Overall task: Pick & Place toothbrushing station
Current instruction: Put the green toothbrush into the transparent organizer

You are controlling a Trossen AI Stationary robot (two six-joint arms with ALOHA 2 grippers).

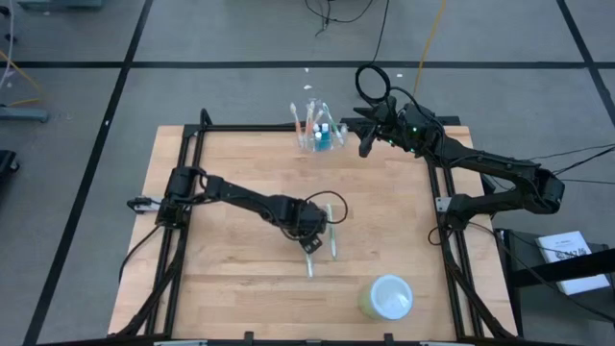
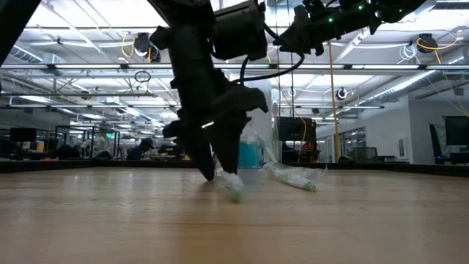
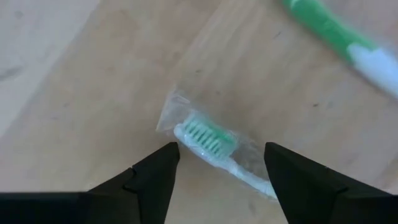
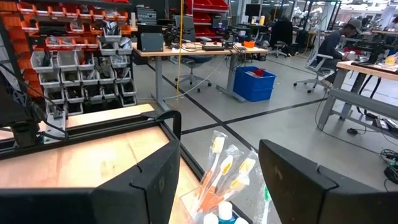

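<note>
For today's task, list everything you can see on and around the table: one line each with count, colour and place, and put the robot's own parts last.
Table: one, pale wood, dark frame rails along its sides.
Holder cup: one, clear, at the far edge, holding wrapped toothbrushes and a blue item.
Wrapped toothbrush: one, green and white bristles, mid-table between the left gripper's fingers.
Second toothbrush: one, green and white, lying just beside it.
Round tub: one, pale with white lid, near the front right.
Left gripper: one, dark, open, low over the wrapped toothbrush.
Right gripper: one, dark, open, raised beside the holder cup.
</note>
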